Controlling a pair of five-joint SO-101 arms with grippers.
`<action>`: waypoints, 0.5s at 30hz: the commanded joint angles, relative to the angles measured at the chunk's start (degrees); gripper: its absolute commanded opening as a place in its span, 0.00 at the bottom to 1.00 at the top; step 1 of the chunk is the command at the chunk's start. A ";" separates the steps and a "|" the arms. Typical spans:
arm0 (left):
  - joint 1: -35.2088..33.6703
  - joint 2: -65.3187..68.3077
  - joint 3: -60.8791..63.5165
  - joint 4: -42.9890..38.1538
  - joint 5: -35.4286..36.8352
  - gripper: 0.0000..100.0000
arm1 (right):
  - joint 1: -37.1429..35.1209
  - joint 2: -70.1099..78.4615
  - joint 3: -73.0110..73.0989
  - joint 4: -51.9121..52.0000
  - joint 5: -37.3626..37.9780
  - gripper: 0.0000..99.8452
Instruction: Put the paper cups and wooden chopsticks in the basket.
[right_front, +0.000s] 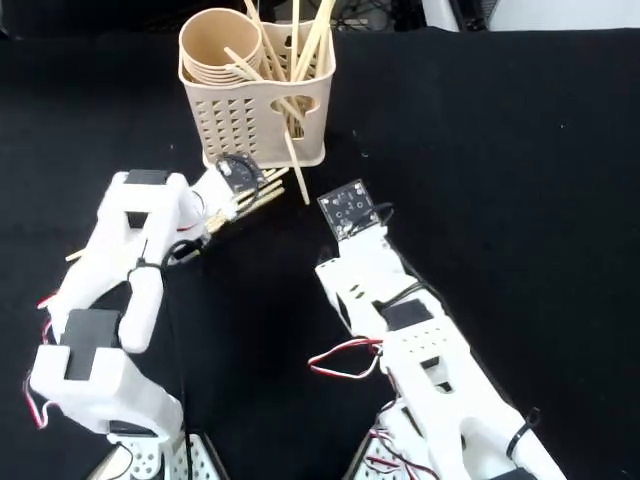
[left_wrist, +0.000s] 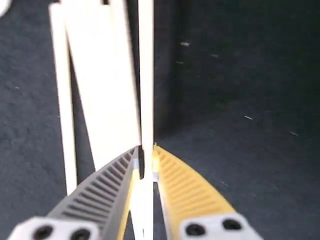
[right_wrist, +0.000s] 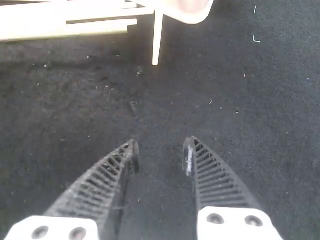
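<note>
At the table's far edge, you find the basket (right_front: 258, 110) holding stacked paper cups (right_front: 218, 52) and several wooden chopsticks (right_front: 305, 45), whose upper ends are cut off by the frame. A slanting chopstick (right_front: 296, 170) leans down the basket's front, its tip on the black cloth (right_front: 500, 150).

From above, your left arm's fingertips are hidden beneath its wrist, just beside the basket's base. From the wrist, your left gripper (left_wrist: 145, 155) has its jaws drawn together, pinching one held chopstick (left_wrist: 145, 75). A broad pale band (left_wrist: 102, 80) beside it is too blurred to make out.

Your right gripper (right_wrist: 160, 150) hangs over bare cloth near the slanting chopstick's tip, jaws parted by a moderate gap and touching nothing.
</note>
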 joint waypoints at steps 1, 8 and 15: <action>-1.54 2.55 -0.48 -5.98 0.09 0.13 | -0.62 -1.27 -0.13 -0.79 -0.44 0.16; -4.53 5.36 -3.38 -4.75 2.37 0.22 | -0.62 -1.19 -0.13 -0.79 -0.44 0.16; -8.92 1.93 -4.70 -5.27 2.02 0.23 | -0.62 -1.19 -0.13 -0.79 -0.44 0.16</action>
